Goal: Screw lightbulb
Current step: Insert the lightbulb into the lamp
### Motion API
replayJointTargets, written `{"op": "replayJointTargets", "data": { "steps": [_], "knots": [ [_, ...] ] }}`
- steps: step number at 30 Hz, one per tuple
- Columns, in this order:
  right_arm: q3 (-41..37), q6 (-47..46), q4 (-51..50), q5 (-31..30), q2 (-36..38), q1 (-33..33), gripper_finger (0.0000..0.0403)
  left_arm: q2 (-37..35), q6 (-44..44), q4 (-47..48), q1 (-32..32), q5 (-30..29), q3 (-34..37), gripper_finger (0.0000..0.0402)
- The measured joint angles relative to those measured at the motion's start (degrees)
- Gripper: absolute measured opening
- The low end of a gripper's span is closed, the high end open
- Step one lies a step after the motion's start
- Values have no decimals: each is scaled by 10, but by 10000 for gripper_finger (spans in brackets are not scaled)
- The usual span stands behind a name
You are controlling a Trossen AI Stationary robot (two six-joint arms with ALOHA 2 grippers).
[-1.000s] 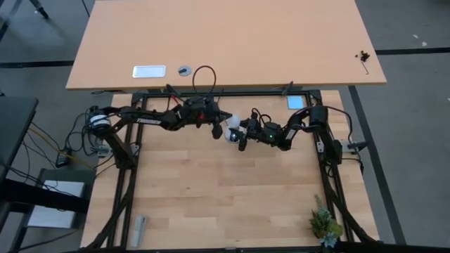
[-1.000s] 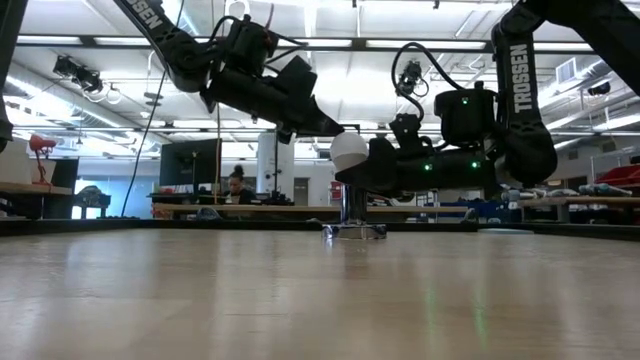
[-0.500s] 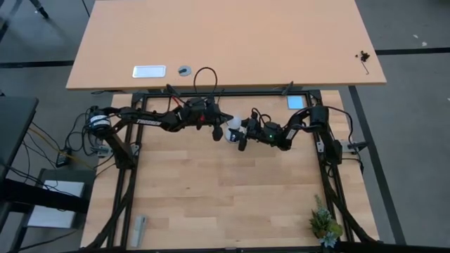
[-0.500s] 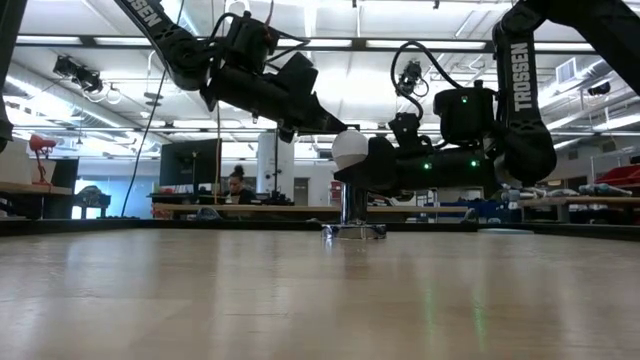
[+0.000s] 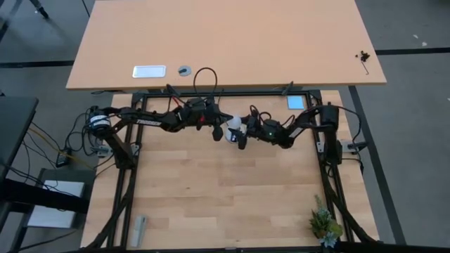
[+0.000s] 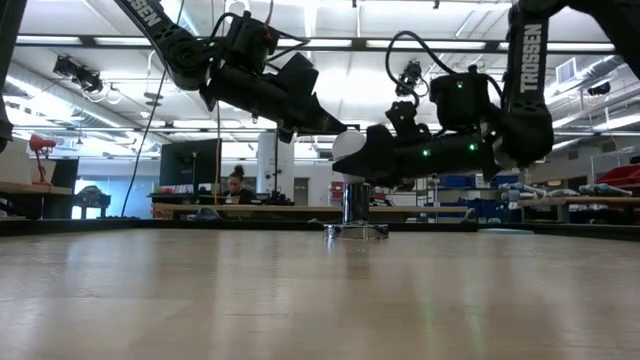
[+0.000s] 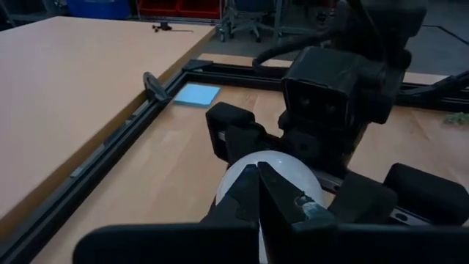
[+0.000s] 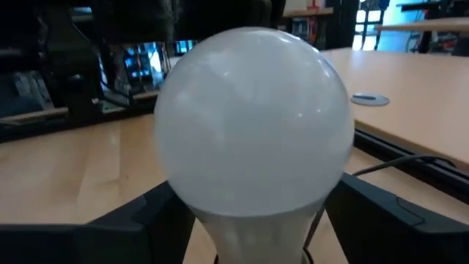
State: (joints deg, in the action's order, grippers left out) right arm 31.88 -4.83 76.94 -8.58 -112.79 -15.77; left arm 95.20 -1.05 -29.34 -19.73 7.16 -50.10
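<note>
High view, lightbulb (image 5: pixel 231 131): near the far edge of the slatted work table (image 5: pixel 225 190), mid-width, between the two arm tips.
High view, open room: the near half of the work table lies bare, apart from a small plant (image 5: pixel 325 226) at the near right corner and a small grey bar at the near left.
Low view, socket base (image 6: pixel 356 230): stands upright on the tabletop, with the white bulb just above it.
Low view, right gripper (image 6: pixel 362 160): reaches level to the bulb, fingers either side of the glass.
Left wrist view, left gripper (image 7: pixel 258 192): fingers pressed together, tips at the bulb's dome; contact cannot be told.
Right wrist view, right claw: spread wide, one dark finger (image 8: pixel 135 216) on each side of the bulb's neck, gaps showing.
</note>
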Motion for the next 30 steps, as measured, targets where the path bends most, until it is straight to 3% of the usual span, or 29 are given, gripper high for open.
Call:
{"op": "replayJointTargets", "data": {
  "steps": [12, 30],
  "knots": [
    [0, 16, -219, 5, 130, 0, 310, 2, -1, 24, 0, 0, -21, 0],
    [0, 23, -377, 12, 240, 0, 312, 2, -4, 21, 1, 1, -27, 0]
  ]
}}
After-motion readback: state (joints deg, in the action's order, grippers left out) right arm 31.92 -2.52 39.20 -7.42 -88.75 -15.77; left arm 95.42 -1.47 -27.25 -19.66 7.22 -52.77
